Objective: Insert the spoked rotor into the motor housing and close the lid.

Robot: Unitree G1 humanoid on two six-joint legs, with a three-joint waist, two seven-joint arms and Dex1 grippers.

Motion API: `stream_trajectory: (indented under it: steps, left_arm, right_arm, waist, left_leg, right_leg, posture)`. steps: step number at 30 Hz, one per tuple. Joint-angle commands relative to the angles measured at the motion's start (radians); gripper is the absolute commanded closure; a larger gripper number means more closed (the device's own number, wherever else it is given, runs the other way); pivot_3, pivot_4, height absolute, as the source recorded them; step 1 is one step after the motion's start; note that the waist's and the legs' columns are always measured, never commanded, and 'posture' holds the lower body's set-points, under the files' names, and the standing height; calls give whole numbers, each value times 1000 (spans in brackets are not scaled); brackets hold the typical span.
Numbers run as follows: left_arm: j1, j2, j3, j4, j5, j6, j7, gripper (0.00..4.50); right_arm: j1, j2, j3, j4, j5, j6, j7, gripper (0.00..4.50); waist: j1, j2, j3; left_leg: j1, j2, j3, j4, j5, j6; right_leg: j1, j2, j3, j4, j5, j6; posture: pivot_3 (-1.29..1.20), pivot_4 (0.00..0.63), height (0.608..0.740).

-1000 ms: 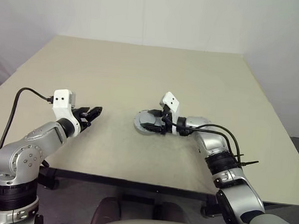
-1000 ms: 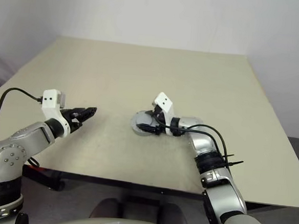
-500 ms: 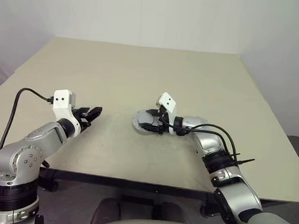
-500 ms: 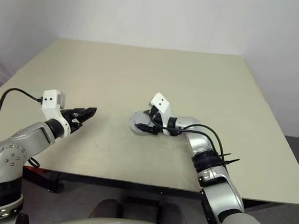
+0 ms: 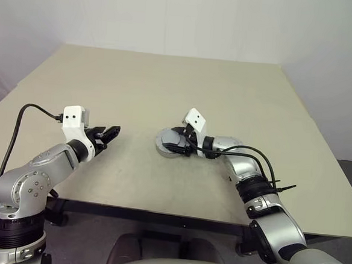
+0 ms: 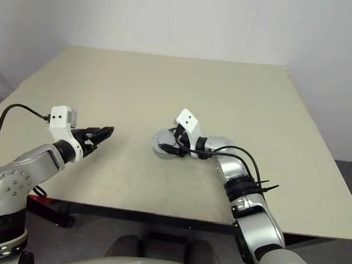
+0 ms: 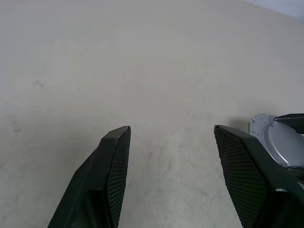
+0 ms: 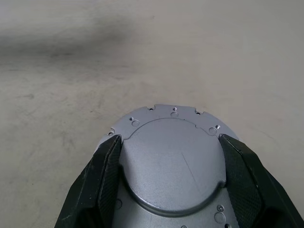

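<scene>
Nearest, on the robot's left: left gripper (image 5: 108, 133) held just over the near part of the tan table (image 5: 167, 89). Two black fingers (image 7: 111, 175) spread well apart, with bare table between them. Nothing held, nothing touched. Pointed across the table toward the round grey part off to its right.

A bit farther in, near the middle of the table: right gripper (image 5: 176, 143) reaching in from the right side. Fingers (image 8: 107, 175) set wide, one on each side of the lid (image 8: 173, 159). Inner pads right up against the lid's raised round part on both sides, so clamped on the lid, or at least pressed to it. Smooth grey face of the lid up, with small screw holes round its flat outer edge. Lid lying low and flat by the table top. Cannot tell what sits under the lid; no copper windings and no thin black ring to be seen.

Seen from the left wrist: the same lid (image 7: 280, 142) at the edge of the view, past the tip of one finger, well apart from the left gripper.

Farther back: plain tan table running to the far edge, then a white wall (image 5: 172, 17) behind.
</scene>
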Motion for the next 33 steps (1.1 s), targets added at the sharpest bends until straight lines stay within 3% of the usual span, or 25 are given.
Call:
stream_trajectory:
  steps: [1,33]
  left_arm:
    - [-12,2,15,-23,-5,-11,-2,1482]
    - [-10,-6,16,-29,-7,-9,0,1482]
  right_arm:
    - [-7,-5,7,30,-26,6,-13,1351]
    - [32,-126,12,3,-35,116,34,1351]
  waist:
    - [0,0,0]
    - [22,0,-1]
  left_leg:
    - [0,0,0,0,0,0]
    - [-2,4,5,0,1,3]
  right_leg:
    - [0,0,0,0,0,0]
    - [2,-3,0,-4,0,0]
  posture:
    - [0,0,740]
    - [0,0,740]
